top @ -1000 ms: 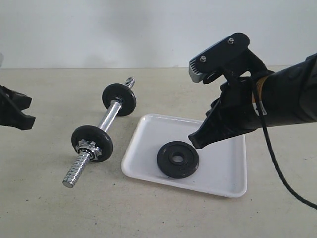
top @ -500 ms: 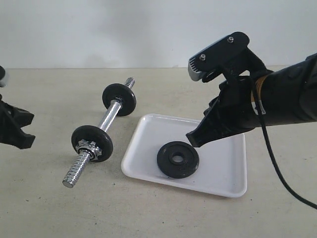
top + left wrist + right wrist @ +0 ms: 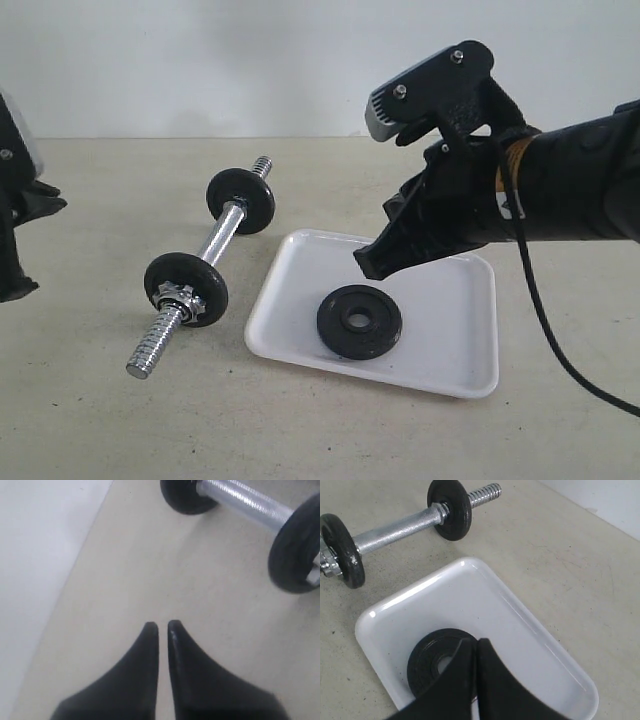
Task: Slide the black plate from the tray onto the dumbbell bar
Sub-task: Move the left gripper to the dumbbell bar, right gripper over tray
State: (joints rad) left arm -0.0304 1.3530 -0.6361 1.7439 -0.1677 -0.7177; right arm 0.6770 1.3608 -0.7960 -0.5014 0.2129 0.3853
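The beige counter (image 3: 100, 420) carries every item. Nearest the exterior camera lies the coarse threaded end of the dumbbell bar (image 3: 222, 238), which rests flat on the counter and runs diagonally away toward the wall. A black disc (image 3: 186, 289) sits on the near part of the bar, with a chrome star nut (image 3: 172, 296) against its near face. Just beside the bar, to its right and not touching it, stands the tray (image 3: 455, 350). The black plate (image 3: 359, 322) lies flat inside the tray, in the left half toward the front lip, centre hole up. The right gripper (image 3: 365, 268) hangs over the tray just behind the plate, pointing down and left, tip clear of the plate; its jaws are closed together with nothing between them. The left gripper (image 3: 162, 626) is at the left edge of the scene, well apart from the bar, above bare counter; its jaws are likewise closed and empty. Farther back, a second disc (image 3: 241, 200) sits near the bar's far threaded end. A pale wall (image 3: 200, 60) closes the scene.
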